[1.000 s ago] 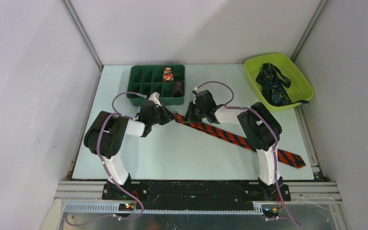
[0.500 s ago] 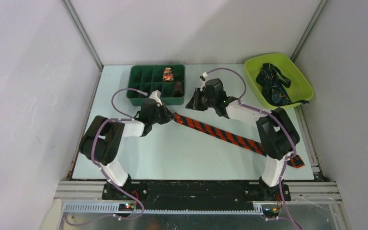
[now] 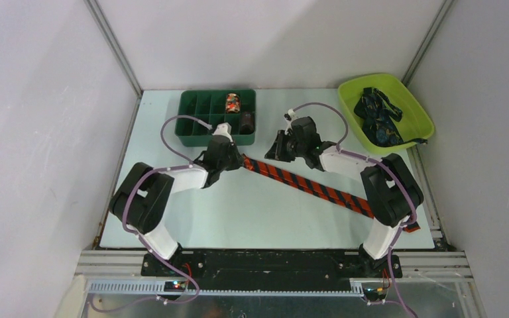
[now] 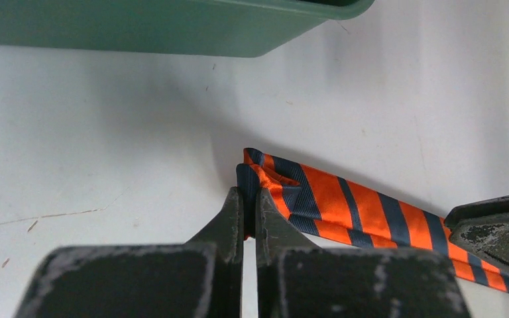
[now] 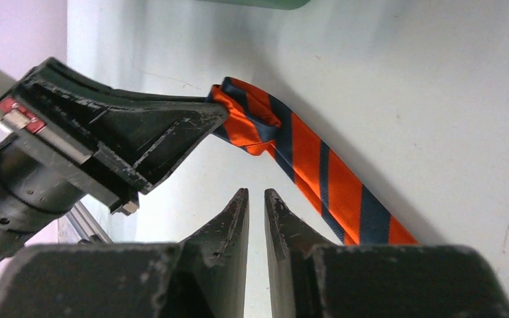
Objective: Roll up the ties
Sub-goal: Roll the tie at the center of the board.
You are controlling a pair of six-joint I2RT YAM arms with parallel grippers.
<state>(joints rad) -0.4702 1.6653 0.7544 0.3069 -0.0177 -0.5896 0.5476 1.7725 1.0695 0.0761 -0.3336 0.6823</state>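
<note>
the left claw (image 4: 250, 199) is shut tight on the folded end of the tie (image 4: 344, 202), the orange cloth with dark stripes bunched up between its tips and lifted a little off the counter (image 3: 192, 212). from there the tie (image 3: 305, 184) runs flat and straight, slanting toward the near right corner, where it passes under the right arm and its far end is mostly hidden. the right claw (image 5: 255, 195) stands just beside the tie, a narrow gap between its tips and nothing in it; it touches neither the cloth nor the left claw, though the two are near each other. from the right wrist the tie's (image 5: 318, 165) folded end shows as a small loop at the left claw's tip. behind the left claw (image 3: 237, 159) sits a dark green tray (image 3: 180, 119) of compartments, with a patterned roll (image 3: 232, 103) in one back cell and a dark roll (image 3: 246, 121) in the cell diagonally in front of it to the right. at the far right corner a lime basket (image 3: 419, 109) holds a loose heap of dark ties (image 3: 378, 119).
</note>
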